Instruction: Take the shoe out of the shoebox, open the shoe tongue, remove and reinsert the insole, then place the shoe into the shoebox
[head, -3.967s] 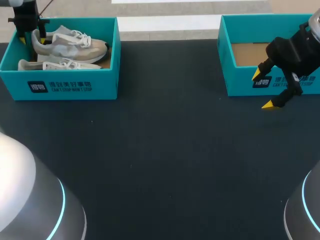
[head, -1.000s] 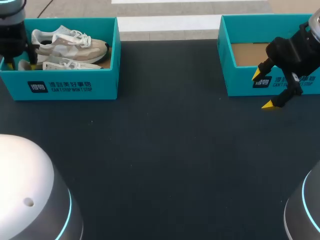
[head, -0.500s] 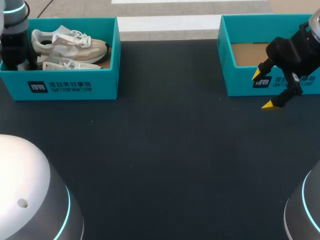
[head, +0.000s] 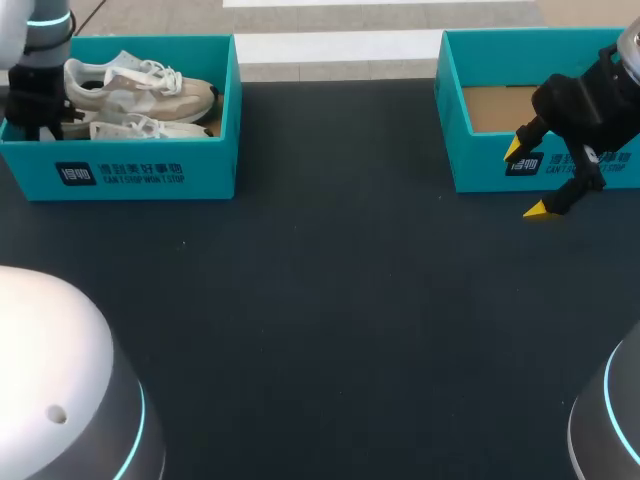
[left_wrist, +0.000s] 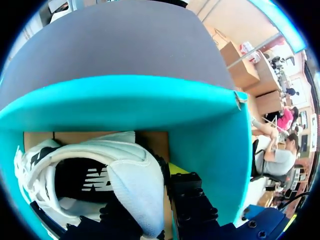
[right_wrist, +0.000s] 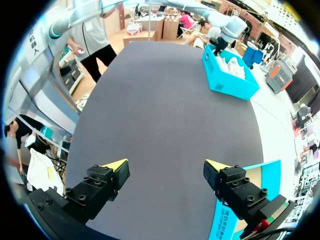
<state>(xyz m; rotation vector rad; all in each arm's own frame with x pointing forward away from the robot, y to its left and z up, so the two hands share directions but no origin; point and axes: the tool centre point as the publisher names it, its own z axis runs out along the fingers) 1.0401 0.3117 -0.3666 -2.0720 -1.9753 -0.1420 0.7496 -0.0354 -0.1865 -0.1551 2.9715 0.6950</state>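
One step looks in hand, taking out the white mesh sneaker (left_wrist: 127, 175) lying in the teal cardboard shoebox (left_wrist: 125, 105): your left tool (left_wrist: 145, 200) sits at its heel, gripping it, your right tool (right_wrist: 165, 170) wide and empty; next probably calls for lifting it clear.

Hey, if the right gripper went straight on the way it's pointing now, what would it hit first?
Most likely the bare black tabletop: the open right gripper aims down at it with nothing in between, though depth is hard to judge.
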